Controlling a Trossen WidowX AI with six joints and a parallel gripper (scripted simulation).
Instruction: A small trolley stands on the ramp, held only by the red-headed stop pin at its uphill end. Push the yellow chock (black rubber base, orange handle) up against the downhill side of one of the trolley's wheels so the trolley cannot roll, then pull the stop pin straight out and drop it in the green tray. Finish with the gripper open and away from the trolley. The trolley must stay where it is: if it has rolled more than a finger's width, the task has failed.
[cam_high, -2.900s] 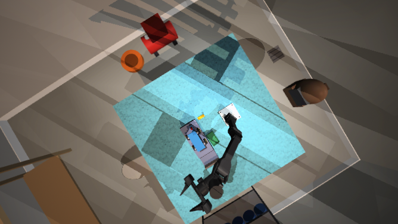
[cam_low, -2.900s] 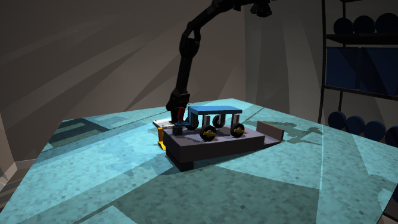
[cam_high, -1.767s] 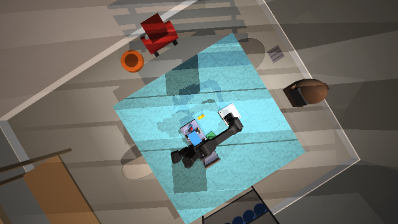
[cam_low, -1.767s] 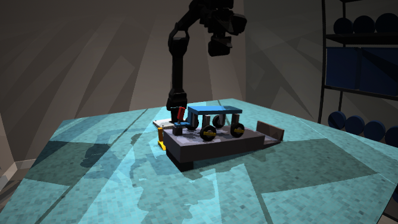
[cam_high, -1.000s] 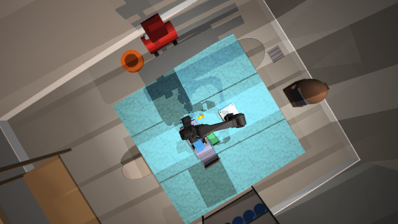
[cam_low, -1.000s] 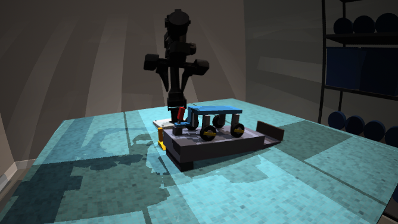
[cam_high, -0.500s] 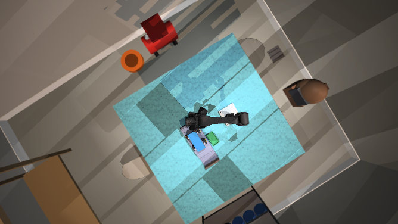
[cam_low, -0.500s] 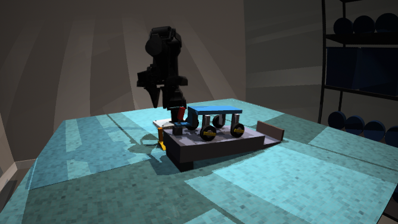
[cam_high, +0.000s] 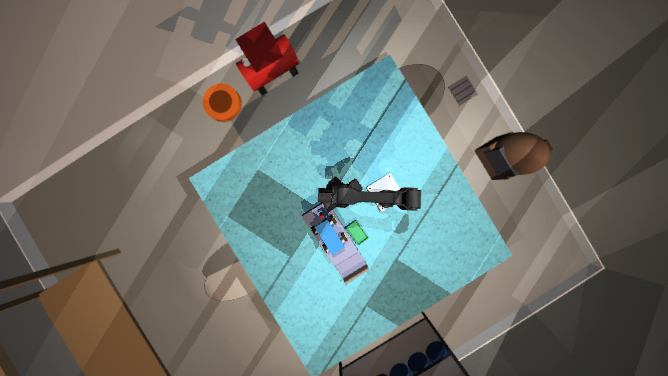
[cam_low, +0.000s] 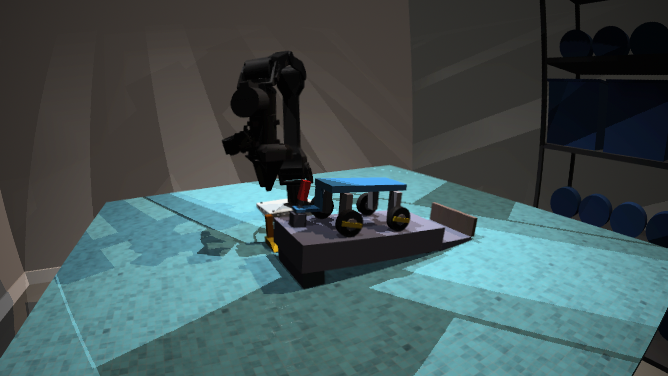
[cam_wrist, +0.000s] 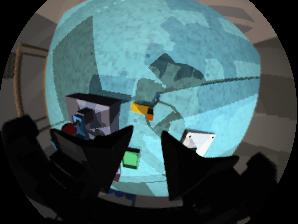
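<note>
The blue trolley (cam_high: 330, 237) (cam_low: 360, 184) stands on the grey ramp (cam_high: 352, 261) (cam_low: 370, 252). The red-headed stop pin (cam_high: 321, 216) (cam_low: 304, 191) (cam_wrist: 69, 129) stands upright, slightly tilted, at the uphill end of the ramp. The yellow chock (cam_low: 271, 244) (cam_wrist: 141, 108) with its orange handle is on the table off the ramp's uphill end; the arm hides it in the top view. The green tray (cam_high: 356, 232) (cam_wrist: 131, 158) lies beside the ramp. My gripper (cam_wrist: 148, 131) is open and empty, its fingertips apart, above the area near the ramp's uphill end and the chock.
The white arm base plate (cam_high: 384, 183) (cam_wrist: 200, 141) lies near the tray. A brown end board (cam_high: 356, 274) (cam_low: 453, 218) stands at the ramp's downhill end. A chair, an orange pot and a rack stand off the table.
</note>
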